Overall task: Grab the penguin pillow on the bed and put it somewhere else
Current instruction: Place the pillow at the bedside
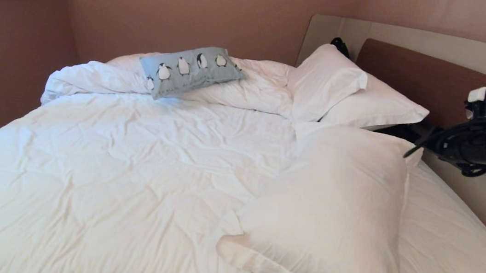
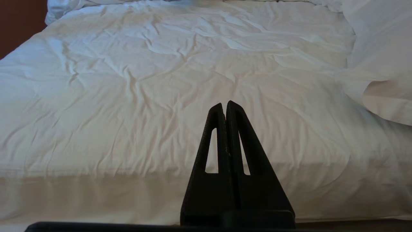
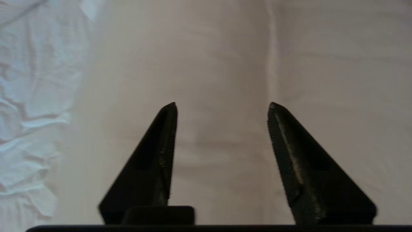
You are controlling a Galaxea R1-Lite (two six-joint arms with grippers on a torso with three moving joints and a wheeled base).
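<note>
Head view crops the right gripper (image 3: 222,106), spread empty; left gripper (image 2: 225,104) closed; penguin pillow (image 1: 190,70) unobstructed.

Bed (image 1: 103,175): white woven cloth duvet, matt, finely creased all over and bunched into soft folds along the far edge. Penguin pillow (image 1: 190,70): grey-blue printed cloth, matt, smooth, lightly puckered at the seams. White pillows (image 1: 335,213): plain cloth cases, matt, smoother than the duvet, with flat flanged borders. Headboard (image 1: 417,79): brown padded panel, matt, set in a smooth beige surround with a low sheen. Left gripper (image 2: 225,106) and right gripper (image 3: 222,106): black matt plastic fingers; the inner pads (image 3: 289,151) look rough and grainy.
</note>
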